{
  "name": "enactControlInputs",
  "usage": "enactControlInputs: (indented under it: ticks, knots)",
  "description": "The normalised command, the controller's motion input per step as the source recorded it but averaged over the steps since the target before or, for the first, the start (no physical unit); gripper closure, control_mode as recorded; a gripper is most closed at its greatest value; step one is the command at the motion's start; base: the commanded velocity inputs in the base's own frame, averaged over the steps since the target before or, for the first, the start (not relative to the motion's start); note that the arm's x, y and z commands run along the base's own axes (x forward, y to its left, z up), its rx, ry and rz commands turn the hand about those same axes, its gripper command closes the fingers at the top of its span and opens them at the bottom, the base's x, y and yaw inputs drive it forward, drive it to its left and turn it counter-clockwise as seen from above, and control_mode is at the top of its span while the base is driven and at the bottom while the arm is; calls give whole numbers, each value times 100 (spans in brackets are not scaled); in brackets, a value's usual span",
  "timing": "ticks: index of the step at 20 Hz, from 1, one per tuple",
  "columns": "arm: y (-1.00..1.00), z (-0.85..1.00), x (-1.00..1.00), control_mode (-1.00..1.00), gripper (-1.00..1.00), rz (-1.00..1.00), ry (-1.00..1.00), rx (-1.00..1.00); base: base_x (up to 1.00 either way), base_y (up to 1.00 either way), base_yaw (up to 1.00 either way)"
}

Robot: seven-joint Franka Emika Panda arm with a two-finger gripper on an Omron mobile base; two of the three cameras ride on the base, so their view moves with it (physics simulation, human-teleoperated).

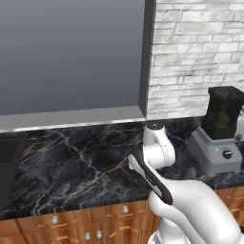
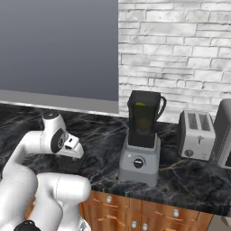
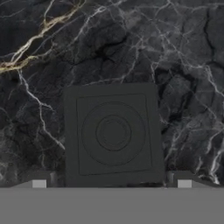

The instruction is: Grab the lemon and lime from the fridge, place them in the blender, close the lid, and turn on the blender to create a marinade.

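Note:
The black square lid (image 3: 113, 133), marked with raised rings, lies flat on the dark marble counter (image 3: 183, 65). My gripper (image 3: 111, 183) hangs straight over it, open, with a fingertip (image 3: 39, 182) off each side of the lid's near edge. The blender (image 2: 139, 162) stands to the right of the arm, with a grey base, a black knob (image 2: 138, 162) and a dark jar (image 2: 144, 118). It also shows in the left base view, as the blender (image 1: 217, 152). Through the jar's smoky wall I see dim yellow-green and olive shapes; I cannot tell lemon from lime. The fridge is out of view.
A silver toaster (image 2: 196, 134) stands right of the blender, and another grey appliance (image 2: 224, 135) sits at the frame's edge. A white brick wall (image 2: 180, 45) and a large grey window pane (image 1: 71, 52) back the counter. Wooden drawers (image 1: 86, 224) run below the counter's front edge.

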Motion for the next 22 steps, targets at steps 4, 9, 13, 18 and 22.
enactControlInputs:
  ticks: [4,9,13,18,22]
  knots:
    - [2,-37,10,-100,-100,4,0,0,0,0,0]
    - [0,-46,6,-100,-100,4,1,0,0,0,0]
    - [-1,-50,1,-100,-100,7,1,4,0,0,0]
    - [-14,-35,-7,-100,-100,7,0,7,0,0,0]
    - [-18,-31,-2,-100,-100,6,0,8,0,0,0]
